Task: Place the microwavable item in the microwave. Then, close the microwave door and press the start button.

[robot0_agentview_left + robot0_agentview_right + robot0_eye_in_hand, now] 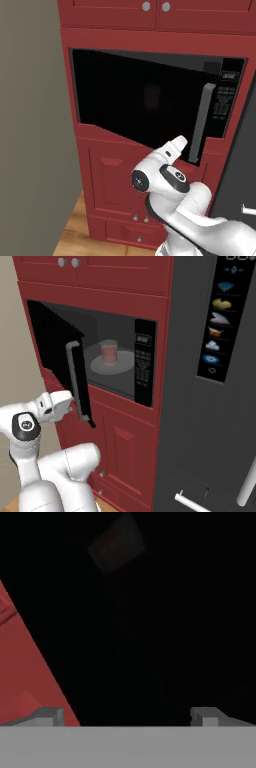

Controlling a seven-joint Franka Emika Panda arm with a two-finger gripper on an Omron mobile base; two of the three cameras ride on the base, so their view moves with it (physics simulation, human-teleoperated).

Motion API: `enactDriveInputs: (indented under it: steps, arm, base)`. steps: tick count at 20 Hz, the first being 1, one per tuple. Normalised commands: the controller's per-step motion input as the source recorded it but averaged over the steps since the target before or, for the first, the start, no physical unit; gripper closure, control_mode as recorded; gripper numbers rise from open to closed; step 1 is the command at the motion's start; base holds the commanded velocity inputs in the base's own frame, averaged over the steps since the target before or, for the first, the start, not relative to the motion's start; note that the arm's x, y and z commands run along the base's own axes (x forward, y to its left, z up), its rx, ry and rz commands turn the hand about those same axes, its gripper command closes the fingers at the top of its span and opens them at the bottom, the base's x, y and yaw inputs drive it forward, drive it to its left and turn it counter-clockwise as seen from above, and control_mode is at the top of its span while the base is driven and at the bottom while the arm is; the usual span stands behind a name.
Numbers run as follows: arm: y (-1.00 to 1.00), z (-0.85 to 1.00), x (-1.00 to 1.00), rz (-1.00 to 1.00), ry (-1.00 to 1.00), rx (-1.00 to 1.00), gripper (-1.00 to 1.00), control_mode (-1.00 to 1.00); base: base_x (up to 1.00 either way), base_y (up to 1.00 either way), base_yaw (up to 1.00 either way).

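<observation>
Translucent cup [108, 351] with reddish-pink contents: seen upright on the round glass turntable [112, 364] inside the microwave [120, 363], framed by red cabinetry [120, 293]. Microwave door [145, 100]: black panel, partly swung open, grey bar handle [74, 376] along its free edge. Tool [127, 714]: fingers held wide apart, nothing clamped, set close against the door's black outer face near its lower edge; the cup lies beyond that door, inside the cavity, well apart from the tool.
</observation>
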Motion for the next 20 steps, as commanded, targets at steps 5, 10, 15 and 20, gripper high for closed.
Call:
enactDriveInputs:
  steps: [5, 10, 15, 20]
  arm:
    - [-0.26, 0.00, 1.00, 0.20, 0.18, 0.00, -1.00, -1.00]
    - [-0.02, 0.00, 1.00, 0.17, 0.19, 0.00, -1.00, -1.00]
    - [0.00, 0.00, 0.89, 0.12, 0.14, 0.00, -1.00, -1.00]
    - [0.00, 0.01, 0.60, 0.02, 0.20, 0.00, -1.00, -1.00]
  base:
    - [0.00, 0.00, 0.00]
    - [0.00, 0.00, 0.00]
    - [0.00, 0.00, 0.00]
    - [0.00, 0.00, 0.00]
